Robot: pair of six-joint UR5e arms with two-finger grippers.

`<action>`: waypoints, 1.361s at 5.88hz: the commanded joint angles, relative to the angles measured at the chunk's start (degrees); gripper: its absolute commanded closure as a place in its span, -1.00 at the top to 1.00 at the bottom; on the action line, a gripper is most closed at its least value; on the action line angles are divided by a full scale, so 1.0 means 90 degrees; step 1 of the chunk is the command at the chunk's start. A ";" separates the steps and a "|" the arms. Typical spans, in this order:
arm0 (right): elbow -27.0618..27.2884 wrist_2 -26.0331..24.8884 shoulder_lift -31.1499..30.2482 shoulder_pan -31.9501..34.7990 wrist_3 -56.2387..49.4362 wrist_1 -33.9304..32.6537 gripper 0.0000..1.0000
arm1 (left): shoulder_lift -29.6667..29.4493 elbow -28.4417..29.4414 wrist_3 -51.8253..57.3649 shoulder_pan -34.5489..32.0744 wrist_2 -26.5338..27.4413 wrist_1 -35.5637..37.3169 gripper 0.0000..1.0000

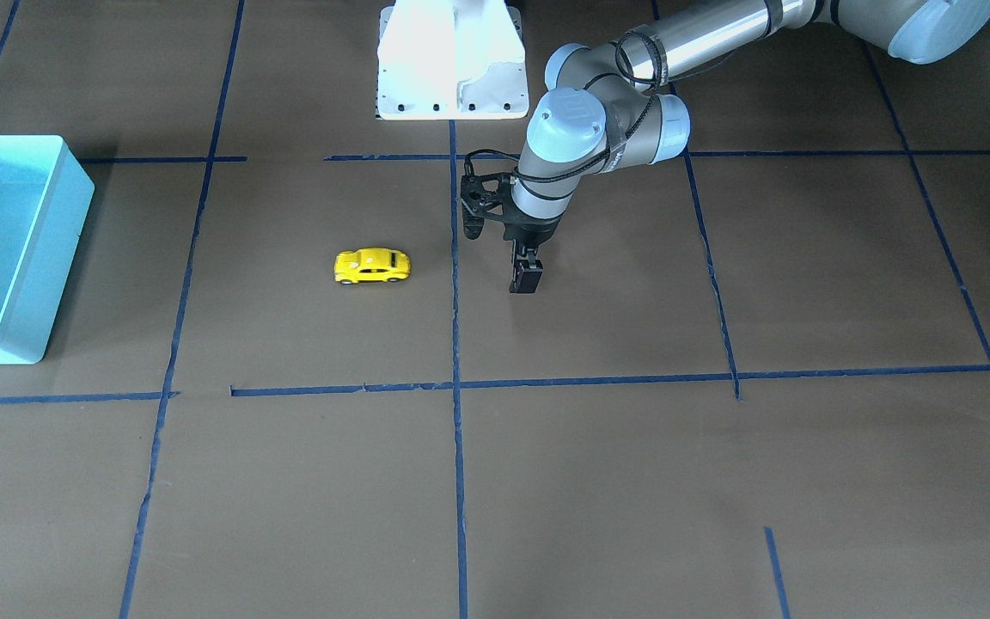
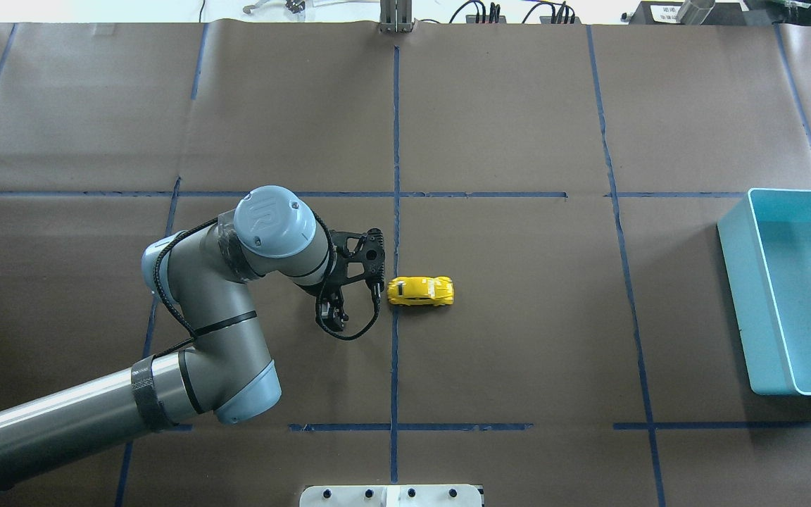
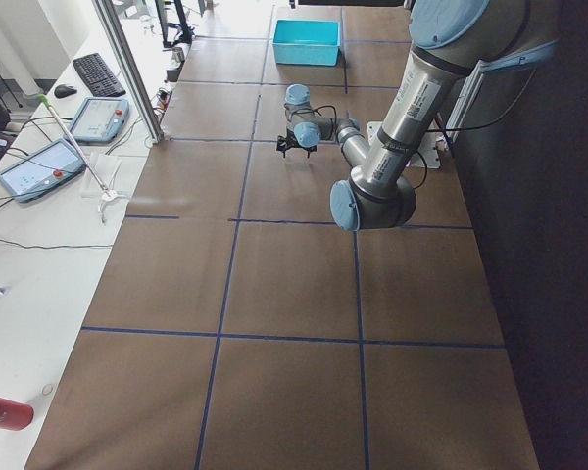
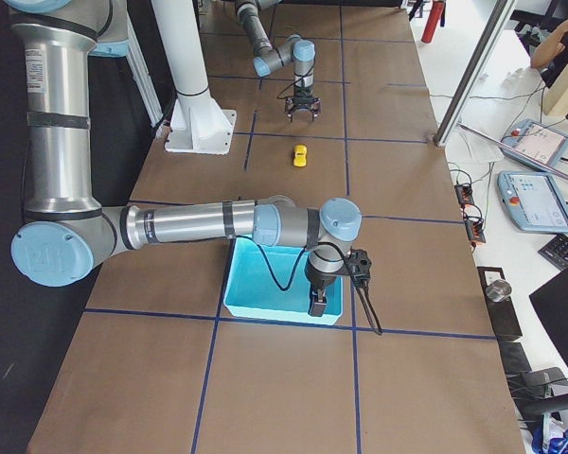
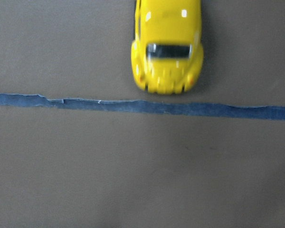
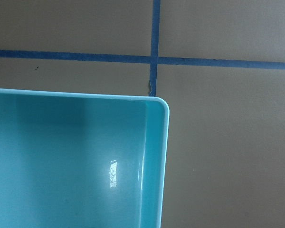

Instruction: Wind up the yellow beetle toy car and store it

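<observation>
The yellow beetle toy car [image 1: 372, 266] [image 2: 420, 290] stands on its wheels on the brown table, near the middle. My left gripper [image 1: 522, 273] [image 2: 334, 313] hangs low just beside the car and holds nothing; its fingers look spread. The left wrist view shows one end of the car [image 5: 167, 45] just past a blue tape line [image 5: 142, 107]. My right gripper [image 4: 316, 305] hovers over the near edge of the turquoise bin [image 4: 279, 307]. I cannot tell whether it is open or shut. The right wrist view shows only a corner of the bin [image 6: 156, 156].
The turquoise bin [image 2: 736, 296] [image 1: 65, 241] stands well in from the table's edges on my right, well away from the car. The white robot base [image 1: 452, 60] is at the table's robot side. Blue tape lines divide the brown table cover.
</observation>
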 commanded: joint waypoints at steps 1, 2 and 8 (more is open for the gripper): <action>0.0088 -0.0011 0.0004 0.0000 0.0000 0.0007 1.00 | 0.0000 0.0000 0.0010 0.0000 0.0000 0.0000 1.00; 0.0089 -0.0021 0.0004 0.0000 0.0000 0.0007 1.00 | 0.0000 0.0010 0.0010 0.0000 0.0000 0.0000 1.00; 0.0381 0.0018 -0.0006 0.0000 0.0000 0.0007 1.00 | 0.0863 -0.1000 0.0049 -0.0778 -0.0058 0.0204 1.00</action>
